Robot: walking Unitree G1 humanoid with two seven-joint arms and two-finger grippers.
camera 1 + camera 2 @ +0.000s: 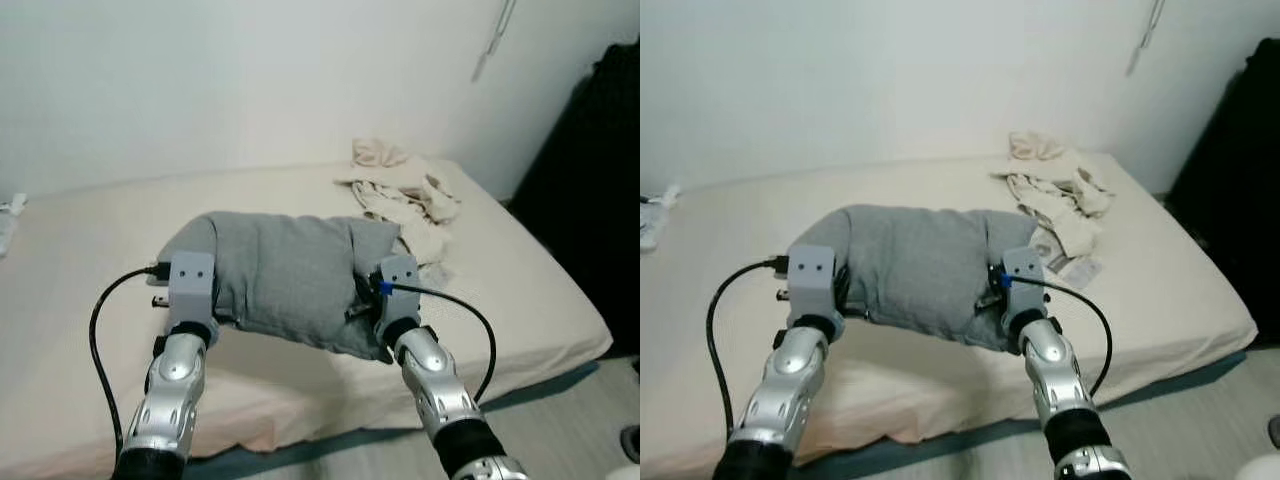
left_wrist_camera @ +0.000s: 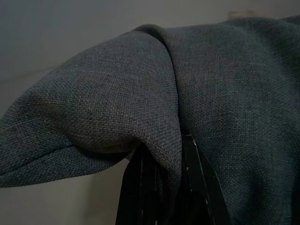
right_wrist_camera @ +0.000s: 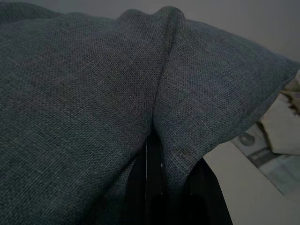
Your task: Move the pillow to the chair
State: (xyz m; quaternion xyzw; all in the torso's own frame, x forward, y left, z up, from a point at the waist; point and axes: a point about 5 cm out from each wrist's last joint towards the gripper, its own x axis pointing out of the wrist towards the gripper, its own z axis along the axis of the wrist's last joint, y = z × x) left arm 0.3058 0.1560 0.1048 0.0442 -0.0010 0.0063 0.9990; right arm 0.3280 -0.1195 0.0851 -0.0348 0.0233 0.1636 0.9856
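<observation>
Pillow (image 1: 290, 275): grey coarse-weave fabric, soft and sagging, held between our arms over the near edge of the cream bed (image 1: 80, 260) | left gripper (image 2: 161, 187): pinching a fabric fold | right gripper (image 3: 164, 183): likewise pinching a crease | crumpled beige cloth (image 1: 405, 195) beyond.

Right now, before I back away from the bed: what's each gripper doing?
Left gripper: shut on the grey pillow, pinching a fold at its left end.
Right gripper: shut on the pillow, pinching a fold at its right end.
</observation>
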